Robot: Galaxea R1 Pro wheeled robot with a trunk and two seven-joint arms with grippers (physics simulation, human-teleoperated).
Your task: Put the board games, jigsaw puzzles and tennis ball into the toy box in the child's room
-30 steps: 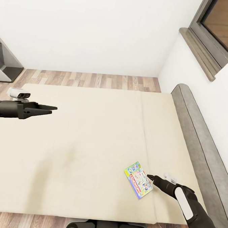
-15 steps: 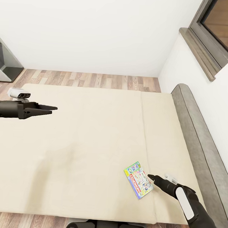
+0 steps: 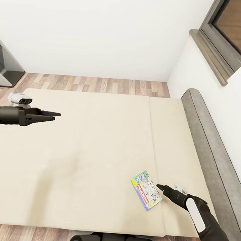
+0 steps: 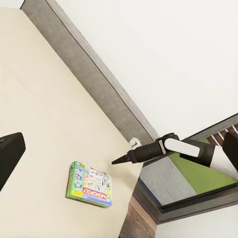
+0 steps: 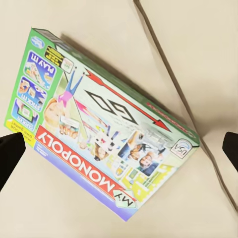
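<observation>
The board game [image 3: 146, 190] lies flat on the bed [image 3: 96, 158], lower right of the head frame. The right gripper [image 3: 159, 187] hovers beside it, fingers apart. The left gripper [image 3: 56, 116], mid-left, is open.

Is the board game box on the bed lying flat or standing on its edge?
Lying flat. The board game box rests printed cover up on the bed, beside the right end effector.

White walls [image 3: 104, 30] meet wood-plank floor [image 3: 97, 85] — a cream mattress [image 3: 90, 150] with grey headboard [image 3: 211, 154] sits under a dark-framed window [image 3: 229, 31].
</observation>
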